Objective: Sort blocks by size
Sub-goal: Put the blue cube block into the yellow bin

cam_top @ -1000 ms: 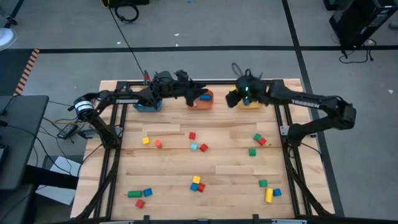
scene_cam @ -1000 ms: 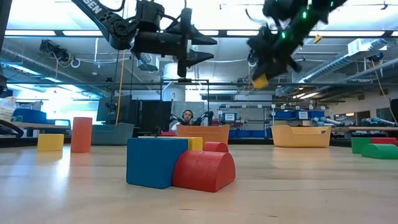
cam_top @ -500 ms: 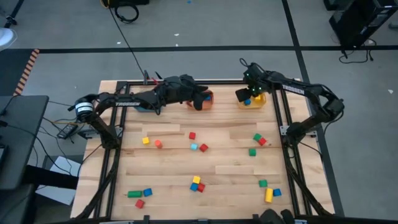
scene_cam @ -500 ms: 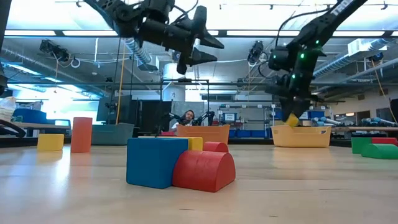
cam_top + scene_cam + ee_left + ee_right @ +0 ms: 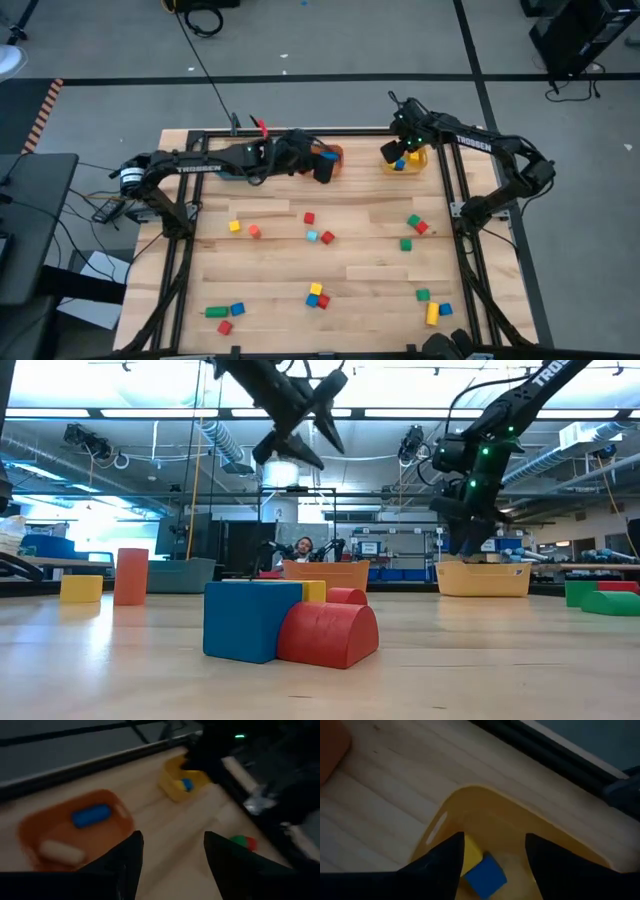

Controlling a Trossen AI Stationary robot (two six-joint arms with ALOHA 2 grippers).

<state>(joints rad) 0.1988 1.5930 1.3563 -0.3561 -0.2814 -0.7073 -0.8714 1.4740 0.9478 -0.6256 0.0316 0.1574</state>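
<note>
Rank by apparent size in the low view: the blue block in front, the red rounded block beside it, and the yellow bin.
1. blue block
2. red rounded block
3. yellow bin

The two blocks are nearest the camera, so this order is apparent only; the far bin may really be larger.

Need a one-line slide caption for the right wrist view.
Right gripper, jaws open, over the yellow bin holding a blue cube and a yellow block.

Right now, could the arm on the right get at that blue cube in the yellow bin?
Probably yes. The right gripper hangs directly above the yellow bin, fingers open, and nothing lies between them and the blue cube.
</note>
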